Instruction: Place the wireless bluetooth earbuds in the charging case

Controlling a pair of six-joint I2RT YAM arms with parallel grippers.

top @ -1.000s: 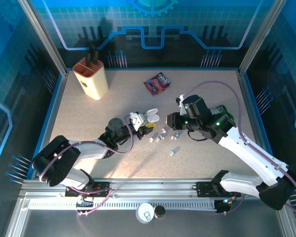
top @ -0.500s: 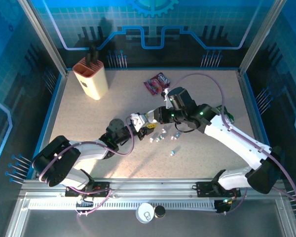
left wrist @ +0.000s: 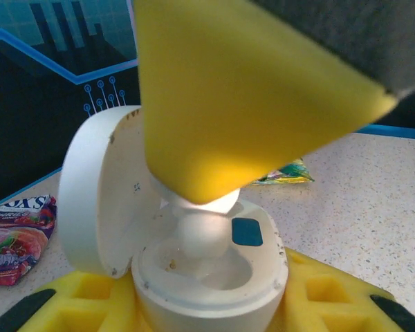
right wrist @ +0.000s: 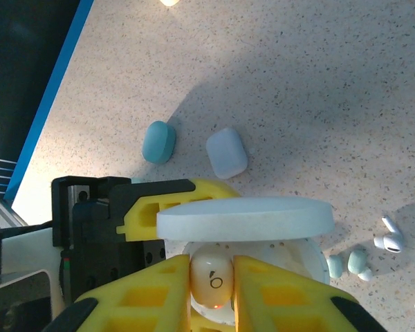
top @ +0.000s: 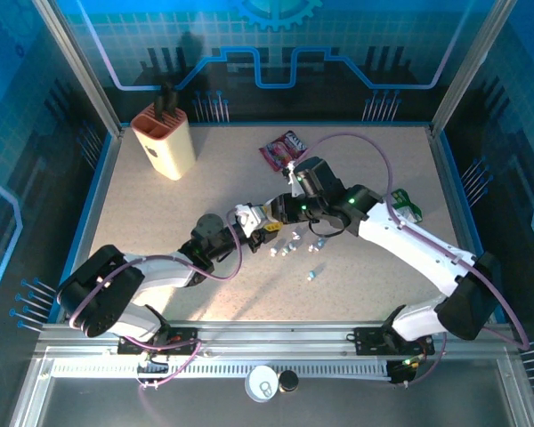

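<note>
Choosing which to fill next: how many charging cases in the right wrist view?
3: open white case nearest the camera; closed teal case and closed pale blue case side by side on the table beyond. Others may be hidden.

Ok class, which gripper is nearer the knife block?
Left. The left gripper, holding the open case, sits toward the arms and rightward of the knife block; the right gripper, holding an earbud, meets it from farther right.
</note>
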